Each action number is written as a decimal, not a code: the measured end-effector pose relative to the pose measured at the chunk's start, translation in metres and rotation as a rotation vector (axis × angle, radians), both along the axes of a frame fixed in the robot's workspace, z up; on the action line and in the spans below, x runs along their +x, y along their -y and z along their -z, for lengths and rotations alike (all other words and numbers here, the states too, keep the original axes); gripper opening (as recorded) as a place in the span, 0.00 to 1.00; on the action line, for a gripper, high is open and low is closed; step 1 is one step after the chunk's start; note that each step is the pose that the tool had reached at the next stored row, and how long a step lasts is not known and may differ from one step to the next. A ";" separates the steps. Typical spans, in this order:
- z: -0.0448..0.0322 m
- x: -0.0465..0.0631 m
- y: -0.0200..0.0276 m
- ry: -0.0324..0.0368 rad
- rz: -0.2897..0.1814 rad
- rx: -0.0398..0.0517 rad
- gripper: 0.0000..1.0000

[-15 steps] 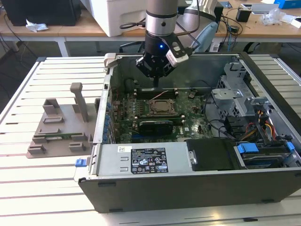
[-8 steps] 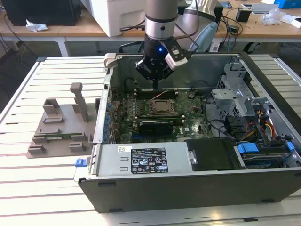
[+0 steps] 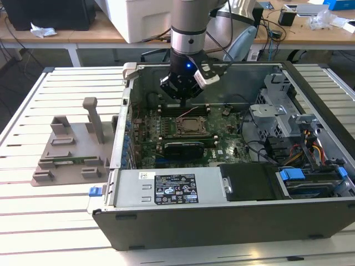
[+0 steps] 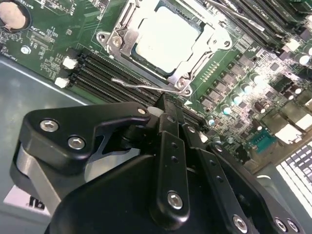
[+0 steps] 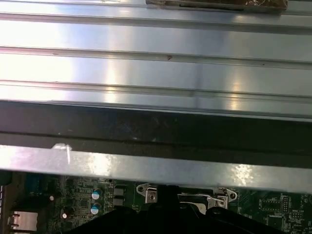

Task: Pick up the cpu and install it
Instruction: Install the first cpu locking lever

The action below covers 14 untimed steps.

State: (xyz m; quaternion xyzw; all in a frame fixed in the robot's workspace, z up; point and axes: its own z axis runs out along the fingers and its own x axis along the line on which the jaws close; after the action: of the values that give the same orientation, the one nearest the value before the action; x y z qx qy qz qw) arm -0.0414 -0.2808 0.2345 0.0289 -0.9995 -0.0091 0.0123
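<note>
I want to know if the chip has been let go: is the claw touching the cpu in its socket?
Apart. In the second wrist view the cpu lies in the socket, with bare board and memory slots between it and the claw.

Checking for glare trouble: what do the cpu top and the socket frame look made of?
The cpu top looks like pale matte metal: smooth, silvery, softly lit. The socket frame looks like polished steel: bright highlights on its edges. Both are judged by look alone.
</note>
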 end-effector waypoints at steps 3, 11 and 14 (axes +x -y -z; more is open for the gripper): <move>0.0102 0.000 0.0000 0.0000 0.000 0.0001 0.11; 0.0171 -0.004 -0.0002 -0.0002 -0.007 0.0241 0.11; 0.0182 0.001 -0.0019 -0.0002 -0.009 0.0241 0.11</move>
State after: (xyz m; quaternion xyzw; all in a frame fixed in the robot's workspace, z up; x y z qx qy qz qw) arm -0.0402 -0.2789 0.2162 0.0334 -0.9991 -0.0211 0.0121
